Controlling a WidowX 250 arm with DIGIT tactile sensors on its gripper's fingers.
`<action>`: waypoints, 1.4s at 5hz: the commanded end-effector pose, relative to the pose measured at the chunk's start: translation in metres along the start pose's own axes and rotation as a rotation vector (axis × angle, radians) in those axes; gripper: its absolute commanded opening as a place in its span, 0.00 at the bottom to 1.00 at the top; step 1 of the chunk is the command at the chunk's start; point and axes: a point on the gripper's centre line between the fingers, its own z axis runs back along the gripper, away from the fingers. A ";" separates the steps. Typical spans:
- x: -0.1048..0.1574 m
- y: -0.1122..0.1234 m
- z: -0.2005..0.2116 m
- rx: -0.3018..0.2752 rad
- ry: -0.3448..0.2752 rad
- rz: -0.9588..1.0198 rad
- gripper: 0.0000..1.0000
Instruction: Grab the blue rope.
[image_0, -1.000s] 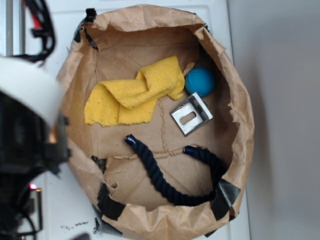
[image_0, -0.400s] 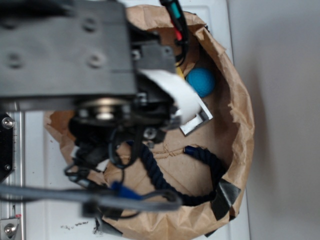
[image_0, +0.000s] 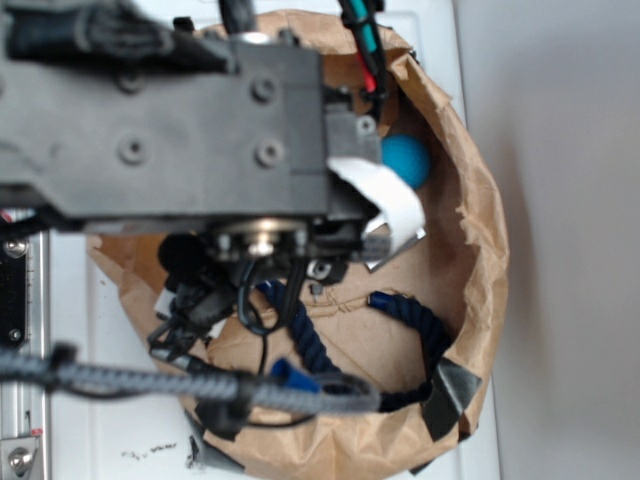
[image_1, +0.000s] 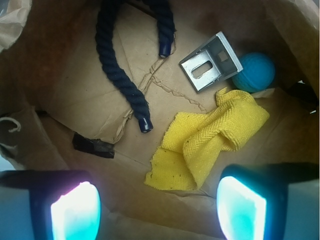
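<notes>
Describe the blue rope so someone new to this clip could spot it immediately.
Look inside the brown paper bag. On its floor, near the yellow cloth, lies the blue rope: thick, dark navy, twisted, bent in a U with glossy ends. The teal ball is round; the metal bracket is silver.

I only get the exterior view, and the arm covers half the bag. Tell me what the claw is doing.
Observer: In the wrist view the claw is open with nothing between its fingers. It hangs above the floor of the paper bag.
Operator: Give me the rope's position relative to it.
Observer: The blue rope lies ahead of the claw, untouched. One glossy end points toward the gap between the fingers.
Operator: Report anything near that end.
Observer: A yellow cloth, hidden under the arm in your view, lies beside that end with bare paper between the two.
</notes>
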 end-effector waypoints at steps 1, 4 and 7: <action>0.020 -0.009 -0.030 0.163 -0.046 -0.015 1.00; 0.038 -0.025 -0.091 0.188 -0.055 -0.194 1.00; 0.063 -0.040 -0.093 -0.014 -0.159 -0.273 1.00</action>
